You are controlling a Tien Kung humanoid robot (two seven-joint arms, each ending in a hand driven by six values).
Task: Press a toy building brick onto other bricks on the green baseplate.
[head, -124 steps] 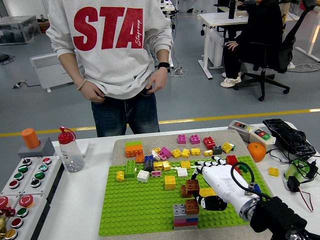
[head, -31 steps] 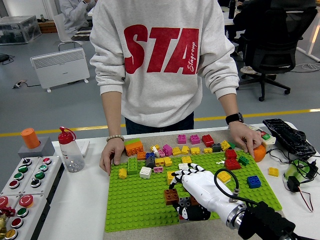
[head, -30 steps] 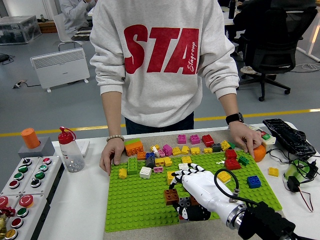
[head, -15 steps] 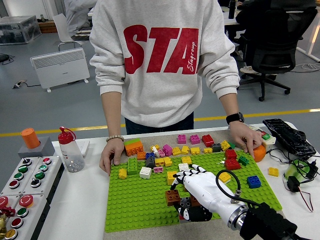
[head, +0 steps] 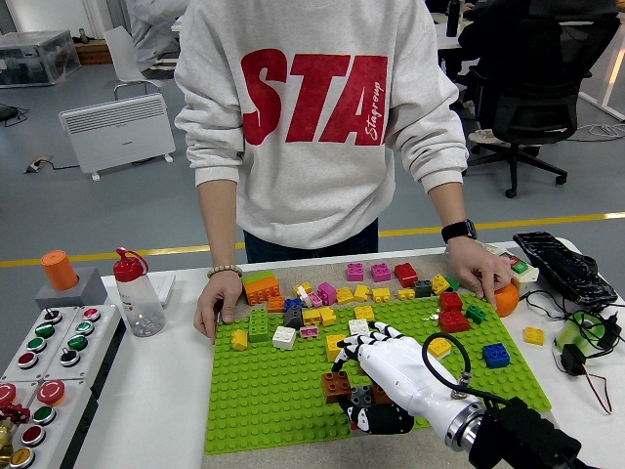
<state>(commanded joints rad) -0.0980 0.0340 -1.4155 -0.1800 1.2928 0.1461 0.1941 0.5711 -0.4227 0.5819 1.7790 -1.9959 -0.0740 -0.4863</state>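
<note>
The green baseplate [head: 264,391] lies in the middle of the table with loose bricks along its far edge. A brown brick [head: 336,386] stands near its front centre. My right hand [head: 376,366], white with black joints, lies over a small stack of grey and brown bricks [head: 361,395] just right of it, fingers curled down on the stack; what is under the palm is hidden. A person stands at the far side, one hand [head: 215,305] flat on the plate's left corner, the other hand [head: 477,269] at its right corner by an orange [head: 507,298]. My left arm is out of view.
A button panel [head: 44,366] fills the left edge, with a red-capped bottle [head: 135,293] behind it. Cables, a black keyboard [head: 566,269] and a loose yellow brick [head: 533,335] lie at the right. Blue [head: 496,355] and yellow [head: 438,345] bricks sit right of my hand.
The person has stepped up and laid both hands on the plate's far corners. My right hand has come forward and left to the brick stack, and hardly moves over the last second.
</note>
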